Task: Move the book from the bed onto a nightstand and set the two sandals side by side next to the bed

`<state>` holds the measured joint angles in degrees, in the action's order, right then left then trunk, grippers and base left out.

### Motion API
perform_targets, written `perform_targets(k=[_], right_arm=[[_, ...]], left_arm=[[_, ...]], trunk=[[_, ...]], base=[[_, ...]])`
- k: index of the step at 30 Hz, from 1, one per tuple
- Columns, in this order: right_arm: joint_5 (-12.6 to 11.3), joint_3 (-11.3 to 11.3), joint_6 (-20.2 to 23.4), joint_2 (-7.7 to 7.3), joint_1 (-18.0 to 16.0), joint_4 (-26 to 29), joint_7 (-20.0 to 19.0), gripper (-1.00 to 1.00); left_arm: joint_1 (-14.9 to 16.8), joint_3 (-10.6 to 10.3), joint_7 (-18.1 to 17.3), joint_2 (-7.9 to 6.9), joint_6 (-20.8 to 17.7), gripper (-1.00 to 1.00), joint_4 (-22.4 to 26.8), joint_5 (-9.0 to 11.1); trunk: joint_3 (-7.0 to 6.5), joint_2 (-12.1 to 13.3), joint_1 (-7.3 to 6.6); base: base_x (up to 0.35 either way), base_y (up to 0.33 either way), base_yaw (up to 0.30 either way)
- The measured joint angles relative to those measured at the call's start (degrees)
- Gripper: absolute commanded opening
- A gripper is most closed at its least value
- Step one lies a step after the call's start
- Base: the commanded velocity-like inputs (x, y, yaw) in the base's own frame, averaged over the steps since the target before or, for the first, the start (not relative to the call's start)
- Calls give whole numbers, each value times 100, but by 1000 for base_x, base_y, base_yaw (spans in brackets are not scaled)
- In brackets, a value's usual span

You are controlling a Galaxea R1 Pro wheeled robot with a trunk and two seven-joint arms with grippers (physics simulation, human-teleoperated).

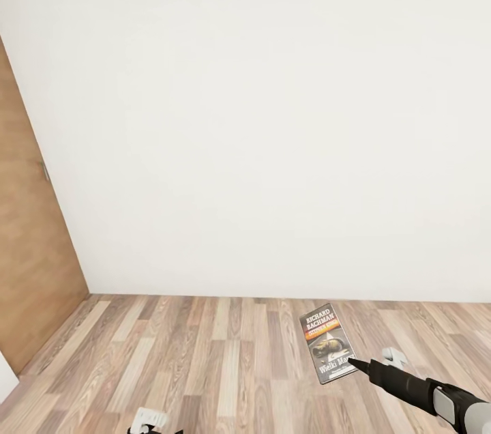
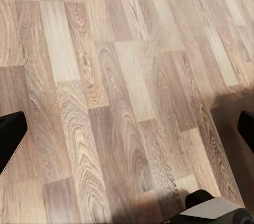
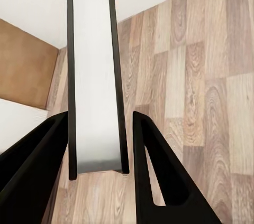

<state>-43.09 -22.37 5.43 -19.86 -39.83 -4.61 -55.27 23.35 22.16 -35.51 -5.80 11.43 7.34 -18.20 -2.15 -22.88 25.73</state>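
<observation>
The book (image 1: 327, 344), a thin paperback with a dark cover, white "Richard Bachman" text and an orange band, hangs above the wood-plank floor (image 1: 204, 366) at the lower right of the head view. My right gripper (image 1: 356, 364) is shut on its near lower corner. In the right wrist view the book (image 3: 95, 76) stands edge-on between the two black fingers of the right gripper (image 3: 99, 121). My left gripper (image 2: 128, 131) is open over bare floor, its dark fingertips (image 2: 10, 134) far apart with nothing between them. The bed, nightstands and sandals are out of view.
A plain white wall (image 1: 273, 113) faces me a short way ahead. A brown wooden door (image 1: 34, 270) stands along the left side. A grey and black part of my own body (image 2: 211, 211) shows low in the left wrist view.
</observation>
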Motion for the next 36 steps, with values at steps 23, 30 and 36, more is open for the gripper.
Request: perform_targets(k=[23, 30, 36], right_arm=[[0, 0, -2, -1, 0, 0, 13, -100], [-2, -1, 4, 1, 0, -1, 26, -100], [0, -1, 5, 3, 1, -1, 16, -100]], left_arm=[[1, 0, 2, 0, 0, 100, 0, 0], [0, 0, -2, 0, 0, 100, 0, 0], [1, 0, -2, 0, 0, 100, 0, 0]], trunk=[[0, 0, 0], [0, 0, 0], [0, 0, 0]], base=[[321, 0, 0], [321, 0, 0], [321, 0, 0]])
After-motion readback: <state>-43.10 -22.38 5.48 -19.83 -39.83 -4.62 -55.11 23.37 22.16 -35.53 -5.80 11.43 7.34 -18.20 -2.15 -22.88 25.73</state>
